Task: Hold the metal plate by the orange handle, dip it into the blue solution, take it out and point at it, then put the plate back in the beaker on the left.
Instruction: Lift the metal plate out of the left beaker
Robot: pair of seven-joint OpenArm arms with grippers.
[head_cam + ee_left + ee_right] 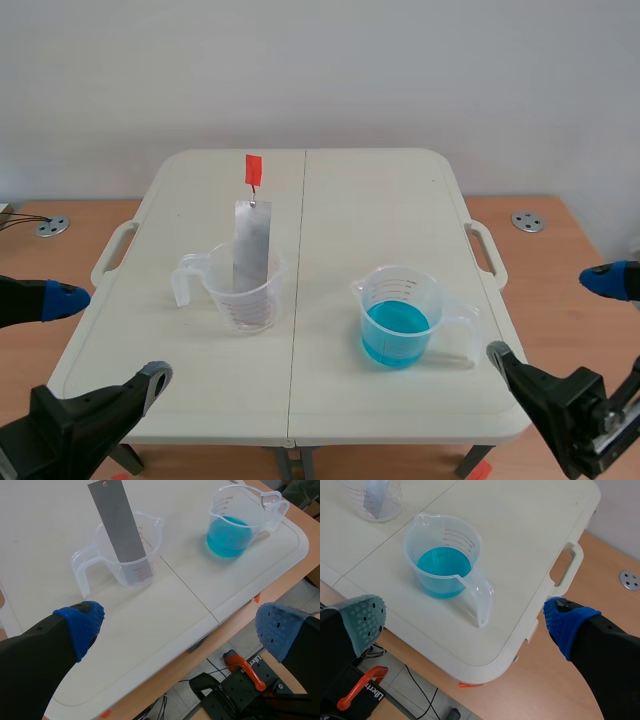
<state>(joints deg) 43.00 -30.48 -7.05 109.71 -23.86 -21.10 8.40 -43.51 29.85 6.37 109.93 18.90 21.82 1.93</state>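
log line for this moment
left gripper open | right gripper open | metal plate in left beaker, ungripped | blue solution in right beaker | dip pending

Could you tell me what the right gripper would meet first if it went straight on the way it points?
Probably the beaker of blue solution, most likely its handle, lying ahead between the fingers of the open right gripper; depth is unclear.

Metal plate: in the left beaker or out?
In. The metal plate leans inside the clear beaker, lower end seen through its wall, orange handle up top.
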